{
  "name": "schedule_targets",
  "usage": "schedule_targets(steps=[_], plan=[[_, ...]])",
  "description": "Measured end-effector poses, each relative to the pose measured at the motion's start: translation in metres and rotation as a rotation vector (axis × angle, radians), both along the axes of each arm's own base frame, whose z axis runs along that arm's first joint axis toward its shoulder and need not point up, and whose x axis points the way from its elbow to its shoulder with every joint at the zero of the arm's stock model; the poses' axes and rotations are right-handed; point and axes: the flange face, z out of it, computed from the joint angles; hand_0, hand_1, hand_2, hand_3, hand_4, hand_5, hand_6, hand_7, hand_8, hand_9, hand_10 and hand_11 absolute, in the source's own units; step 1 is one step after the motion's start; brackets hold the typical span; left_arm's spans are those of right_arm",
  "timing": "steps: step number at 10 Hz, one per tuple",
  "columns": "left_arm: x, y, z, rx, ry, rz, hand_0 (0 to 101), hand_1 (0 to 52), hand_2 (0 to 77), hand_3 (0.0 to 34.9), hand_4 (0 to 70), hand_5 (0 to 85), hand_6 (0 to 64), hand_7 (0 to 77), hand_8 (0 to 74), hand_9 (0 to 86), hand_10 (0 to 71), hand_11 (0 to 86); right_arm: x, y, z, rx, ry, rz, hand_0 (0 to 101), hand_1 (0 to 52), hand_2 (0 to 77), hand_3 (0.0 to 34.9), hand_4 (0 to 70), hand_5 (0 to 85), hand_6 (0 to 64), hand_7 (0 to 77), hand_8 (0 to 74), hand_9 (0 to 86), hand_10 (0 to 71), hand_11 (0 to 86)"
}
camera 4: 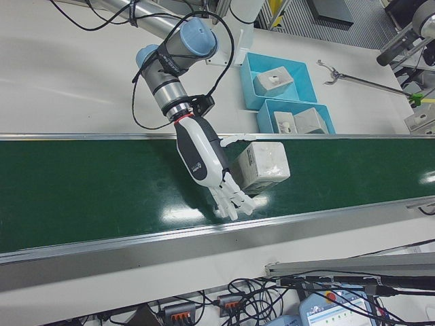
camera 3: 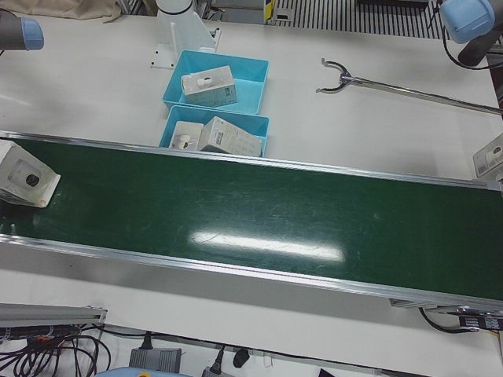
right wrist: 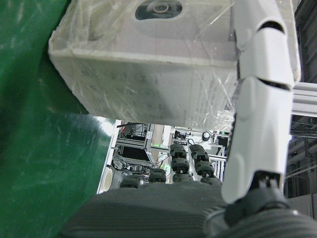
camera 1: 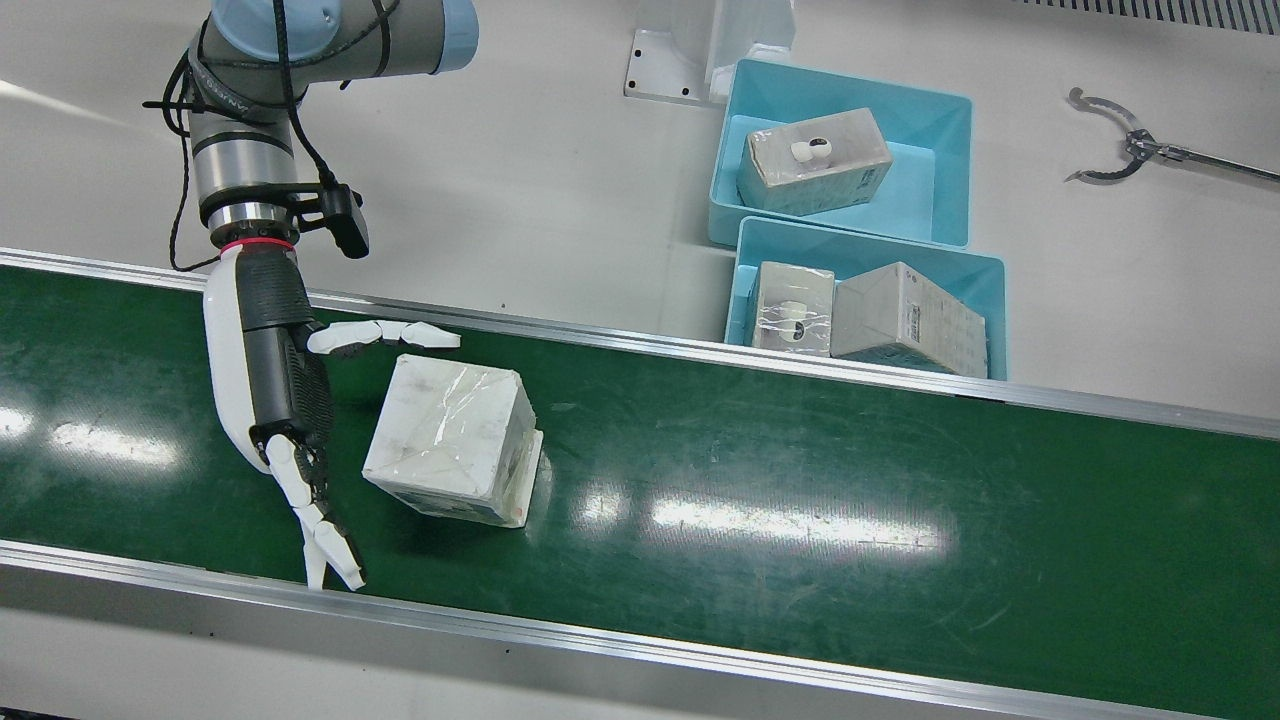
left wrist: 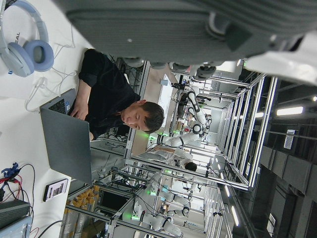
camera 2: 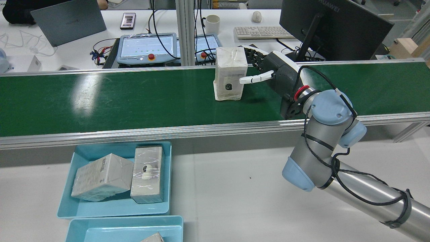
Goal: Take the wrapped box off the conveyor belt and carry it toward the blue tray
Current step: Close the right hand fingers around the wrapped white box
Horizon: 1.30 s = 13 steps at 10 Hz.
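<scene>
Right hand point(camera 1: 285, 400) is staying spread open just beside the wrapped box point(camera 1: 452, 440), with its fingers point(camera 1: 385, 335) reaching along two sides of the box and not closing on it (contact I cannot tell). The box is sitting on the green conveyor belt point(camera 1: 800, 500). Two blue trays point(camera 1: 960, 130) are lying on the bench point(camera 1: 540, 180) behind the belt, each holding similar wrapped boxes.

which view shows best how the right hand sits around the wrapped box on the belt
The front view: looking almost straight down, it shows the right hand open beside the wrapped box, fingers spread along two sides. The rear view hides most fingers behind the box; the right hand view shows only one finger against it.
</scene>
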Motion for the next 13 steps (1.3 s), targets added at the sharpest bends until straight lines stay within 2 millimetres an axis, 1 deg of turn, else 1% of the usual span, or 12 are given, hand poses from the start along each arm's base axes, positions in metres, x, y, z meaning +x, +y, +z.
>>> schedule_targets(steps=[3,4,5,6,7,8,9,10,11,12,13], plan=[[0.000,0.000,0.000,0.000,0.000,0.000,0,0.0,0.5,0.0,0.0,1.1,0.0,0.0,0.0,0.0,0.0,0.0,-0.004,-0.003,-0.002,0.008,-0.009,-0.001,47,13.6,15.8,1.5,6.5,9.8,1.1,7.1,2.2,2.2,0.5,1.6],[0.000,0.000,0.000,0.000,0.000,0.000,0,0.0,1.1,0.0,0.0,1.1,0.0,0.0,0.0,0.0,0.5,0.0,-0.004,-0.003,-0.003,0.010,-0.011,0.000,47,13.6,17.5,0.6,8.2,11.5,1.1,8.2,2.2,2.7,0.5,2.2],[0.000,0.000,0.000,0.000,0.000,0.000,0,0.0,1.1,0.0,0.0,1.1,0.0,0.0,0.0,0.0,0.5,0.0,-0.004,-0.003,-0.003,0.013,-0.014,0.001,47,13.6,17.5,0.6,8.2,11.5,1.1,8.2,2.2,2.7,0.5,2.2],[0.000,0.000,0.000,0.000,0.000,0.000,0,0.0,0.5,0.0,0.0,1.1,0.0,0.0,0.0,0.0,0.5,0.0,-0.005,-0.004,-0.004,0.020,-0.021,0.004,47,14.7,16.9,0.6,8.2,13.1,2.2,8.2,2.2,2.7,0.5,2.2],[0.000,0.000,0.000,0.000,0.000,0.000,0,0.0,1.1,0.0,0.0,1.1,0.0,0.5,0.0,0.0,0.0,0.0,-0.005,-0.005,-0.004,0.026,-0.029,0.008,47,13.1,16.9,0.4,8.2,14.2,2.7,10.4,1.6,3.3,0.5,2.2],[0.000,0.000,0.000,0.000,0.000,0.000,0,0.0,1.1,0.0,0.0,1.1,0.0,0.5,0.0,0.0,0.0,0.0,-0.005,-0.006,-0.005,0.031,-0.035,0.012,47,9.8,18.0,0.5,7.6,24.5,7.6,17.5,2.2,4.9,3.8,4.9],[0.000,0.000,0.000,0.000,0.000,0.000,0,0.0,0.5,0.0,0.0,1.1,0.0,0.5,0.0,0.0,0.0,0.0,-0.005,-0.006,-0.006,0.033,-0.039,0.016,47,9.8,18.0,0.5,7.6,24.5,7.6,17.5,2.2,4.9,3.8,4.9],[0.000,0.000,0.000,0.000,0.000,0.000,0,0.0,0.5,0.0,0.0,1.1,0.0,0.5,0.0,0.0,0.0,0.0,-0.005,-0.006,-0.007,0.035,-0.041,0.018,43,7.1,21.3,0.6,12.0,46.9,21.3,32.2,20.7,21.8,11.4,16.9],[0.000,0.000,0.000,0.000,0.000,0.000,0,0.0,1.1,0.0,0.0,1.1,0.0,0.0,0.0,0.0,0.0,0.0,-0.004,-0.006,-0.007,0.036,-0.043,0.019,43,7.1,21.3,0.6,12.0,46.9,21.3,32.2,20.7,21.8,11.4,16.9],[0.000,0.000,0.000,0.000,0.000,0.000,0,0.0,1.1,0.0,0.0,1.1,0.0,0.0,0.0,0.0,0.0,0.0,-0.004,-0.006,-0.009,0.038,-0.046,0.020,41,1.1,19.1,0.8,15.8,60.0,30.5,39.8,37.1,37.6,20.7,29.5],[0.000,0.000,0.000,0.000,0.000,0.000,0,0.0,0.5,0.0,0.0,1.1,0.0,0.0,0.0,0.0,0.5,0.0,-0.003,-0.005,-0.011,0.043,-0.050,0.020,41,0.0,18.5,0.5,18.5,64.4,33.8,44.2,44.7,44.7,22.4,33.3]])
